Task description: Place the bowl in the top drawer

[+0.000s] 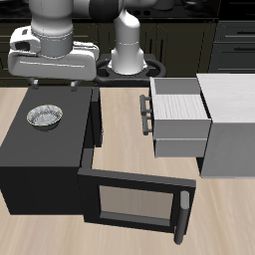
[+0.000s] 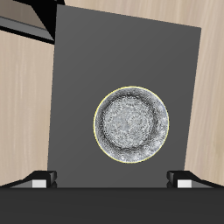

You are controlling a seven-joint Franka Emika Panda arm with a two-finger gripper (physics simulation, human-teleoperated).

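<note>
The bowl [image 1: 44, 117] is a small silver-grey round bowl sitting upright on top of a dark box [image 1: 40, 164]. In the wrist view the bowl [image 2: 131, 123] lies on the box's flat top [image 2: 87, 79], straight below the hand. My gripper [image 1: 57, 85] hangs above the bowl, open and empty, with both fingertips [image 2: 39, 178] apart and clear of it. The top drawer [image 1: 184, 131] is pulled out of a light grey cabinet [image 1: 231, 125], and its pale ribbed inside shows nothing in it. Its dark bar handle [image 1: 147, 112] faces the dark box.
The dark box's windowed door [image 1: 129, 204] with a bar handle [image 1: 182, 219] lies swung open toward the table's front edge. A strip of bare wooden table [image 1: 120, 129] separates the box from the drawer. The robot's base [image 1: 127, 50] stands at the back.
</note>
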